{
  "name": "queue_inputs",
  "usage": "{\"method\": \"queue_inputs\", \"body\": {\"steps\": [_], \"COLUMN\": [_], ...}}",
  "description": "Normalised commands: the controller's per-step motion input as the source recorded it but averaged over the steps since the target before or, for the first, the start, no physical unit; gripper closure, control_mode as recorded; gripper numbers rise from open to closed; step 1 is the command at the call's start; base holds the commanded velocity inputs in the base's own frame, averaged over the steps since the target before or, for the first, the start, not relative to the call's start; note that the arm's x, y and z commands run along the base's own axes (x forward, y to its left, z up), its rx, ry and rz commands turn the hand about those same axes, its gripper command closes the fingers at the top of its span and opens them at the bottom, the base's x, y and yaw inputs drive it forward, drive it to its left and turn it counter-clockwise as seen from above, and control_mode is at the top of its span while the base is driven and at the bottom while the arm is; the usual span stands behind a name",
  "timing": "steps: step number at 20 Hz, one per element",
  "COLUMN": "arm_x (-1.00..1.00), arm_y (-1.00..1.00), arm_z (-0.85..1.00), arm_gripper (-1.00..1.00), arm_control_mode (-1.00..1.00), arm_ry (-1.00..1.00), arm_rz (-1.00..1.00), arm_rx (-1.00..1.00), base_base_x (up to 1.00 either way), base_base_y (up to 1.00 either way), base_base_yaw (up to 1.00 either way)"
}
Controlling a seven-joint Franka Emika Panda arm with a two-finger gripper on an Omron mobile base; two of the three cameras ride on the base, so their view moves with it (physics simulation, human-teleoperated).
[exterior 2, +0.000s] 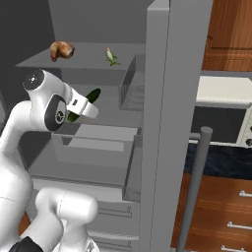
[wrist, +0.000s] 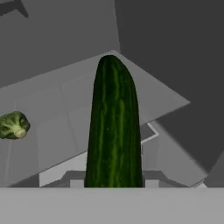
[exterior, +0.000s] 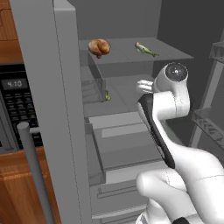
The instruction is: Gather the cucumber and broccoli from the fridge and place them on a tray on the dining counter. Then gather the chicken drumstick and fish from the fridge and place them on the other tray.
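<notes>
The fridge (exterior: 48, 87) stands open and my arm reaches into it. My gripper (wrist: 113, 183) is shut on the cucumber (wrist: 113, 131), a dark green stick that points away from the hand over the middle shelf. From the right, the cucumber (exterior 2: 92, 95) sticks out past the white hand (exterior 2: 82, 109). The broccoli (wrist: 14, 125) lies on the same shelf, to the left, apart from the gripper (exterior: 144, 86); it is the small green lump (exterior: 107, 96) by the left wall. On the top shelf lie the chicken drumstick (exterior: 99, 47) and the fish (exterior: 146, 50). The trays and dining counter are out of view.
The open fridge doors flank the arm, each with a long bar handle (exterior: 33, 166) (exterior 2: 197, 187). Door bins (exterior: 210, 118) hang on the right. Pale drawers (exterior: 122, 131) sit below the middle shelf. A microwave (exterior: 17, 100) and wooden cabinets (exterior 2: 221, 211) lie beyond the doors.
</notes>
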Motion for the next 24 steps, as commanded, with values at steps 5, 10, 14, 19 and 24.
{"method": "queue_inputs", "body": {"steps": [5,10,14,19,24], "arm_x": [-0.97,-0.86,-0.96,-0.77,-0.03], "arm_y": [0.13,0.06,0.09,0.02,0.0], "arm_z": [0.44,0.27,0.02,0.0,0.0], "arm_gripper": [1.0,1.0,1.0,1.0,1.0], "arm_control_mode": [-1.0,-1.0,-1.0,-1.0,-1.0], "arm_ry": [0.08,0.09,0.01,0.0,0.0], "arm_rz": [0.0,0.11,0.24,0.25,0.01], "arm_rx": [0.01,0.01,0.0,0.0,0.0], "base_base_x": [0.0,0.0,0.0,0.0,0.0], "base_base_y": [0.0,0.0,0.0,0.0,0.0], "base_base_yaw": [0.0,0.0,0.0,0.0,0.0]}}
